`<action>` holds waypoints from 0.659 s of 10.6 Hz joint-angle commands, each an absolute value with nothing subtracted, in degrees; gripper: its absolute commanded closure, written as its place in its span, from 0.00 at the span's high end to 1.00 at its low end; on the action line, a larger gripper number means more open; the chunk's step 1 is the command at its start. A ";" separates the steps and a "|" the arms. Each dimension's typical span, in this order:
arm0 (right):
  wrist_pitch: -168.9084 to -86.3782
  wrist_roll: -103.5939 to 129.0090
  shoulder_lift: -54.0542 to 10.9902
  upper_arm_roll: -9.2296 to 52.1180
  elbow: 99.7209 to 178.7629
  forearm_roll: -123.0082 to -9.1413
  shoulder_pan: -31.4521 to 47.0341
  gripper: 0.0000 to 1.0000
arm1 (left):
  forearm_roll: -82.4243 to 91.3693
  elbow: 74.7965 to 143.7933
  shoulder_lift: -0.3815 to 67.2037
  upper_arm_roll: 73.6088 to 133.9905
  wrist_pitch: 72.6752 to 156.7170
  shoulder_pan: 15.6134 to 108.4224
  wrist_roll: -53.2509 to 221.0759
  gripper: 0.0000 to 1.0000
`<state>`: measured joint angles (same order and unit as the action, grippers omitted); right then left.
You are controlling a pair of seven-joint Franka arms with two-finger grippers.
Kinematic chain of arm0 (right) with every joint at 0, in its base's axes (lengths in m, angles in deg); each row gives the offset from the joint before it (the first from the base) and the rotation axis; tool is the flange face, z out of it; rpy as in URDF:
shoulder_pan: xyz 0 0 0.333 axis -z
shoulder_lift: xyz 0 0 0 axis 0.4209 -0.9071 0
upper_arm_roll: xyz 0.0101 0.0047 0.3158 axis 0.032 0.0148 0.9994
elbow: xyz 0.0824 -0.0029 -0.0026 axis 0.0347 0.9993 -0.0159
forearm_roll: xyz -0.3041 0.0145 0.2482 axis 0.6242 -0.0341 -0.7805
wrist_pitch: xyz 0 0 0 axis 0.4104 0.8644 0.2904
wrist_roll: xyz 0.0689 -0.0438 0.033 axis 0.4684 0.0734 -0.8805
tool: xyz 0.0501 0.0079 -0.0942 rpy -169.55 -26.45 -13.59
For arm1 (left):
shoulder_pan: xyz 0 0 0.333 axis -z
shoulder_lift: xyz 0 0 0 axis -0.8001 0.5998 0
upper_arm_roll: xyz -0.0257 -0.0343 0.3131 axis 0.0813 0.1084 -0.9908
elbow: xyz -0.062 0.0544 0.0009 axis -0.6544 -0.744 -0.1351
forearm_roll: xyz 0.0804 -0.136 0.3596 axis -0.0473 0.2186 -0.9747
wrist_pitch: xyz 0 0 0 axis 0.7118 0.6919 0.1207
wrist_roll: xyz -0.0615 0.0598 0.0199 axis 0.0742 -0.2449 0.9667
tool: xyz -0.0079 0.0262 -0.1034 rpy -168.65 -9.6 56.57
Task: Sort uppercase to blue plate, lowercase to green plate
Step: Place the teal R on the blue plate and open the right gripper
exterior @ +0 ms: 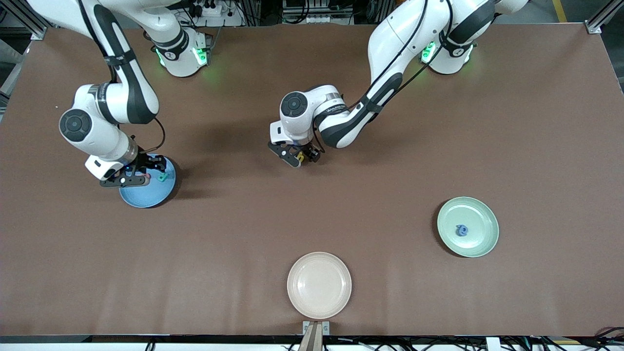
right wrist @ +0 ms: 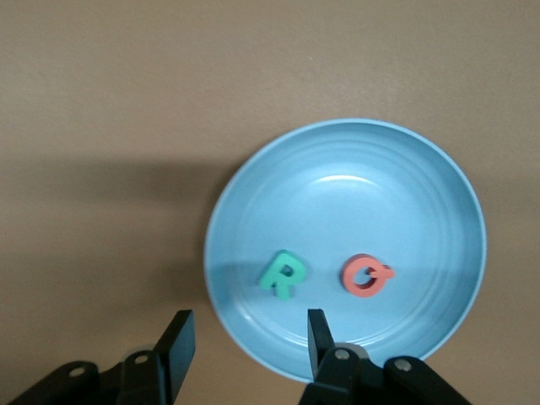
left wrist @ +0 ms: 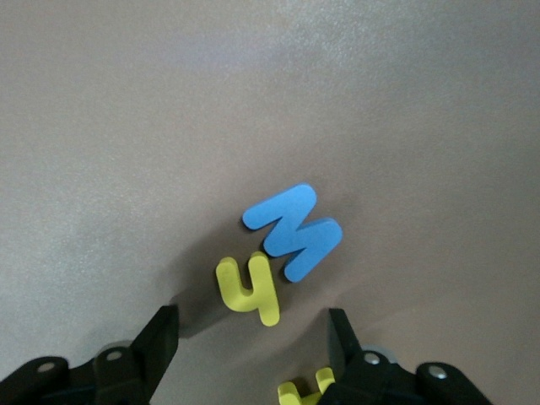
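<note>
My left gripper [left wrist: 251, 342] hangs open low over the table's middle, nothing between its fingers. Just ahead of it lie a yellow lowercase h [left wrist: 247, 289] and a blue uppercase M [left wrist: 294, 232], touching. A second yellow letter [left wrist: 302, 393] pokes out beside one finger, mostly hidden. My right gripper [right wrist: 249, 342] stands open over the rim of the blue plate [right wrist: 354, 186], which holds a green R [right wrist: 281, 274] and a red G-like letter [right wrist: 365, 275]. The green plate [exterior: 480, 219] holds a blue a-like letter [exterior: 461, 230].
A cream plate [exterior: 319, 285] with nothing in it sits at the table edge nearest the front camera. The blue plate [exterior: 146, 197] lies toward the right arm's end and the green plate toward the left arm's end.
</note>
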<state>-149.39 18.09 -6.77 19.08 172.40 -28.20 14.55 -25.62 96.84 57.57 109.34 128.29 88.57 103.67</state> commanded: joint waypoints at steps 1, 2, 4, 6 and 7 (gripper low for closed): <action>-149.31 27.54 -5.19 20.12 173.20 -28.61 9.44 0.62 | -27.55 97.03 57.27 108.94 129.80 89.00 105.59 0.77; -148.96 30.11 -5.10 22.56 173.20 -28.61 9.42 0.62 | -27.72 97.03 57.27 108.94 130.42 89.00 105.59 0.76; -149.57 36.95 -5.27 25.73 172.85 -28.61 8.37 0.63 | -28.77 96.86 57.97 108.94 130.86 88.92 105.59 0.76; -149.57 42.15 -5.01 28.99 172.85 -28.61 7.93 0.63 | -28.95 96.86 58.06 108.94 130.86 88.92 105.15 0.73; -149.83 45.91 -5.10 31.09 172.76 -28.61 7.84 0.63 | -29.48 96.77 58.06 108.94 130.86 88.92 105.15 0.71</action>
<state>-149.82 41.25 -6.48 28.73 172.24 -28.23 7.92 -27.22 96.86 57.87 109.20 129.99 88.57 103.67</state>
